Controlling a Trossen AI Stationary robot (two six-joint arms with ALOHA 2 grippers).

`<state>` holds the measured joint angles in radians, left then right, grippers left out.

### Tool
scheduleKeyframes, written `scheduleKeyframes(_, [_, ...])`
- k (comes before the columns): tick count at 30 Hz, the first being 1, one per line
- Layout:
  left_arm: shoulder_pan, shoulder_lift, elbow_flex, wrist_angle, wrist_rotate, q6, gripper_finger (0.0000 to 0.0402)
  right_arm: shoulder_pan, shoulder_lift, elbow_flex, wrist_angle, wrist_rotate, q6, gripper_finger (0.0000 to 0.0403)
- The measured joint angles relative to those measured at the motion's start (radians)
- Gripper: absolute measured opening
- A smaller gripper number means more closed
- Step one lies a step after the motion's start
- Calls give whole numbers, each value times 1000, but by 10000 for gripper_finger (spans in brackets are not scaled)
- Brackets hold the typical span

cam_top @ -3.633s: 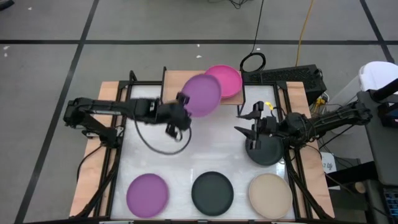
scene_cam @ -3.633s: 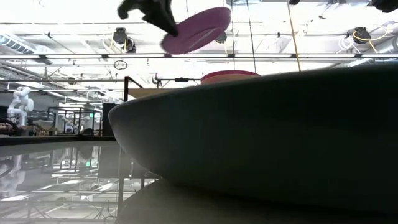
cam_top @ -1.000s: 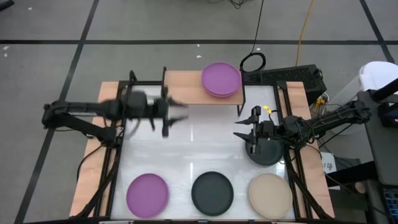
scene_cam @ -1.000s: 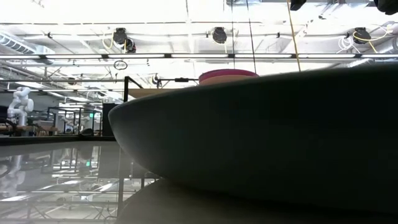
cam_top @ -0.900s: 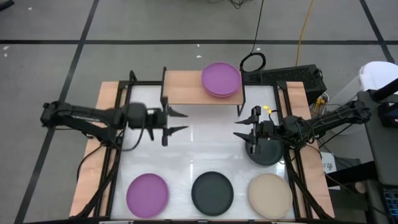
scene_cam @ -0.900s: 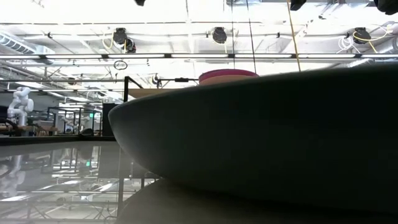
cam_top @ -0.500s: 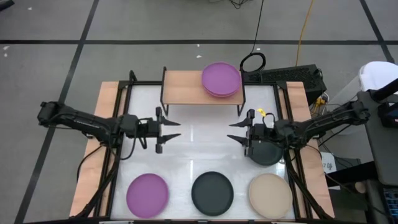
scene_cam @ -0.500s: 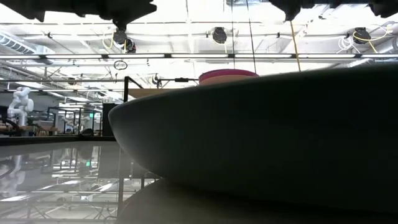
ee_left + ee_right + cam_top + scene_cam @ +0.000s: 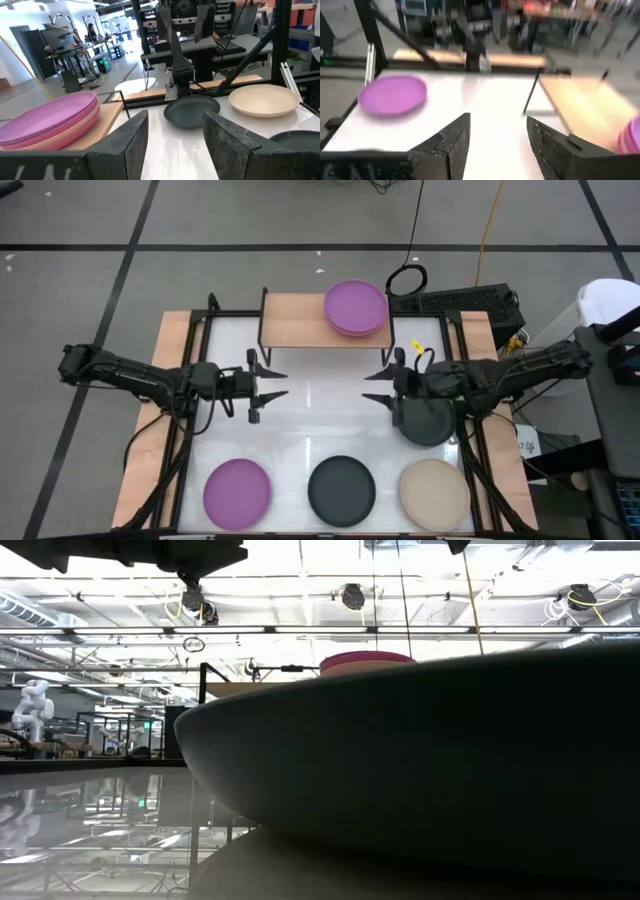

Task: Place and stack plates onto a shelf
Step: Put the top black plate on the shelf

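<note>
Light-wood shelf (image 9: pixel 325 326) runs its long axis left to right along the far edge of the white surface (image 9: pixel 320 425) in the high view. On its right end we see a stack of plates (image 9: pixel 355 308), purple on top, lying flat. Near edge of the surface: purple plate (image 9: pixel 237 489), black plate (image 9: pixel 341 488), beige plate (image 9: pixel 433 488) in a row, apart from each other. Another dark plate (image 9: pixel 428 423) lies at right, partly under the right arm. Left claw (image 9: pixel 268 384) hovers over the surface at left centre, fingers apart, holding nothing. Right claw (image 9: pixel 380 385) faces it from the right, fingers apart, empty.

Low view: a dark plate's rim (image 9: pixel 420 760) fills most of the frame; the stack (image 9: pixel 365 662) shows behind it, magenta over beige.

Left wrist view: fingers (image 9: pixel 132 140) spread, nothing between; pink-and-beige stack (image 9: pixel 52 120) on the shelf, dark plate (image 9: pixel 192 110) and beige plate (image 9: pixel 265 100) beyond.

Right wrist view: fingers (image 9: pixel 447 140) spread and empty; purple plate (image 9: pixel 393 94) flat on the surface; shelf top (image 9: pixel 580 107) to one side.
</note>
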<state>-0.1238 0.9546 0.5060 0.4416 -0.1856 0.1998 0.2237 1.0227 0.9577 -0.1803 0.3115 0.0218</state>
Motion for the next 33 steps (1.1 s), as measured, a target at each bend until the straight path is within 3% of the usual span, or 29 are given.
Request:
scheduleKeyframes(7, [0, 0, 0, -5, 0, -28, 191, 2, 75, 164, -410, -8, 257, 176])
scheduleKeyframes(13, [-1, 0, 0, -23, 0, -48, 191, 28, 145, 125, -595, -111, 431, 176])
scheduleKeyframes(21, [-1, 0, 0, -34, 1, -81, 191, 34, 217, -39, -594, -265, 630, 176])
scheduleKeyframes(33, [-1, 1, 0, -49, 1, -79, 191, 36, 223, -145, -582, -252, 792, 176])
